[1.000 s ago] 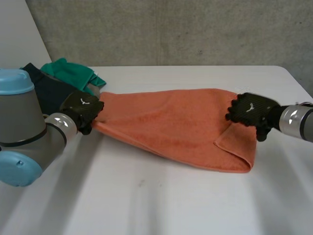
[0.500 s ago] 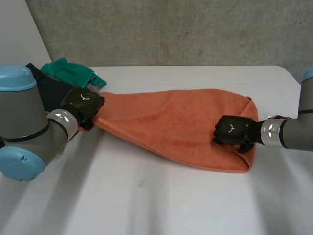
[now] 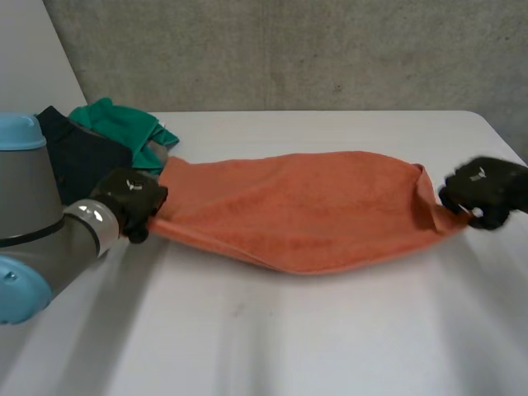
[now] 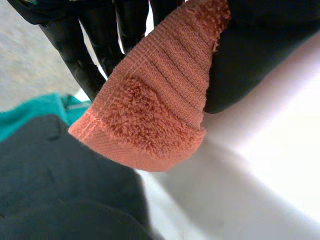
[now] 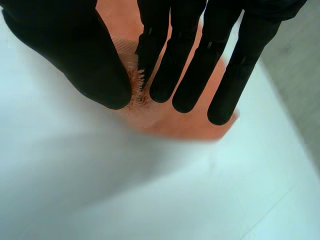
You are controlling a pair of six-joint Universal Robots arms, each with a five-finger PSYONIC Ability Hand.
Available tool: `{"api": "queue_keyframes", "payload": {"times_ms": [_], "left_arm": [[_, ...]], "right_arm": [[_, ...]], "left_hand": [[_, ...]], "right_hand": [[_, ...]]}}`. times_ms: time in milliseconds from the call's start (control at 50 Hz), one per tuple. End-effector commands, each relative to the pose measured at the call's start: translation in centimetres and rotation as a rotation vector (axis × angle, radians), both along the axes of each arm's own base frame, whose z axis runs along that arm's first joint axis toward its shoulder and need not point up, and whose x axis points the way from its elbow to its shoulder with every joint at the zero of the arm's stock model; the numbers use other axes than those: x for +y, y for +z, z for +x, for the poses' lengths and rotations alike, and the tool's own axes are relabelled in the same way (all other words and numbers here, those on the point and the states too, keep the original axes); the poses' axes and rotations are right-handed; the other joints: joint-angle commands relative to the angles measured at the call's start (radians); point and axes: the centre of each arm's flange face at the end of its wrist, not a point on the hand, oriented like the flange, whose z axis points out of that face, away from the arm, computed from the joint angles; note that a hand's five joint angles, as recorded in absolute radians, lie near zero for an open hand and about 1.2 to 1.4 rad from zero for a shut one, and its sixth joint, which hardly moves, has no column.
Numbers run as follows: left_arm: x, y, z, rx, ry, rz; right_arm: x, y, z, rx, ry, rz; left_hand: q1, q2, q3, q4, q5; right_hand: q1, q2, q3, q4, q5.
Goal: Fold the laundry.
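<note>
You have the orange terry-cloth towel (image 3: 297, 210) drawn out lengthwise across the white bench (image 3: 330, 330), one end in each hand. Your left hand (image 3: 130, 198) is closed on the towel's left corner. Its wrist view shows the hemmed corner pinched between the thumb and the fingers, with the tip of the corner poking out free beyond the grip. Your right hand (image 3: 485, 190) holds the opposite end, out near the bench's right edge. Its thumb and nearly straight fingers nip a narrow bit of the towel's edge between them, close over the surface.

Holding both ends apart like this looks meant to pull the cloth flat and take out the wrinkles before any fold is made. It is not flat yet: the middle bellies toward the near side, and a flap is doubled over at the right end. I cannot tell whether the middle is lifted clear or lies on the bench.

Behind your left hand, a green cloth (image 3: 120, 120) and a dark navy garment (image 3: 78, 157) lie bunched at the far-left corner. That puts them just beside the towel's left end and close enough to snag.
</note>
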Motion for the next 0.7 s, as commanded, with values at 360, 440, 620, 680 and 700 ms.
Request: {"api": "queue_keyframes", "payload": {"times_ms": [360,440,620,680,700], "left_arm": [[-6.6,4.6,-2.8,-0.074,-0.052,-0.135],[-10.5,11.7,-4.0,0.068,-0.017,-0.480],[-11.8,21.1,-3.8,0.526,-0.004,-0.847],[-12.1,19.3,-3.8,0.519,-0.001,-0.790],[-12.1,18.8,-3.8,0.512,0.000,-0.776]], "right_arm": [[-3.0,2.8,1.8,0.034,-0.240,-0.075],[-6.8,8.8,2.3,-0.199,-0.370,-0.393],[-8.6,17.1,1.8,-0.655,-0.439,-0.824],[-8.1,16.3,2.1,-0.653,-0.420,-0.819],[-8.0,15.9,2.1,-0.650,-0.415,-0.811]], "left_hand": [[0.233,0.194,0.201,0.193,0.228],[0.242,0.202,0.210,0.201,0.236],[0.242,0.202,0.210,0.201,0.236],[0.242,0.202,0.210,0.201,0.236],[0.242,0.202,0.210,0.201,0.236]], "right_hand": [[0.277,0.224,0.216,0.204,0.231],[0.277,0.224,0.216,0.204,0.231],[0.277,0.224,0.216,0.204,0.231],[0.277,0.224,0.216,0.204,0.231],[0.277,0.224,0.216,0.204,0.231]]}}
